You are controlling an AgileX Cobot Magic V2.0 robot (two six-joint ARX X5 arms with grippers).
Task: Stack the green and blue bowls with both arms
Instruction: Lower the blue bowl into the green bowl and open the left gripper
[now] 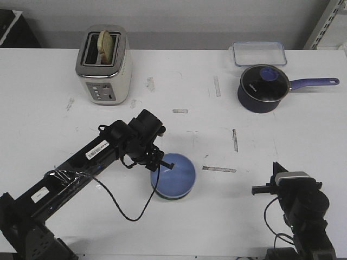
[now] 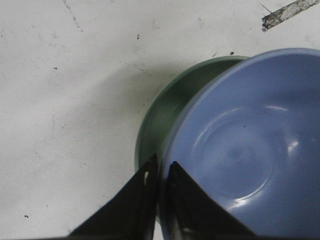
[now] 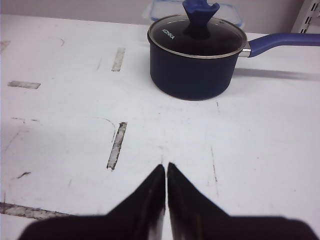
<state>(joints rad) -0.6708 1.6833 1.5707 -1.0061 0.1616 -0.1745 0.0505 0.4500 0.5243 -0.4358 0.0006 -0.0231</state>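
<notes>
Left wrist view: blue bowl [image 2: 245, 150] rim between left hand [image 2: 160, 172] fingers

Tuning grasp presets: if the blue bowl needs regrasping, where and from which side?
Pinch the blue bowl at its thin rim, one finger inside, as the left gripper does now on the robot's-left edge. It is held just above the green bowl, so the rim is clear; smooth walls offer nothing else.

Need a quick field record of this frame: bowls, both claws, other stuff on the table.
blue bowl: held just above the green bowl, slightly off-centre
left claw: shut on the blue bowl's rim
right claw: shut, empty, away from the bowls
saucepan: lidded, far right
toaster: far left, bread in slot
clear container: behind the saucepan
</notes>
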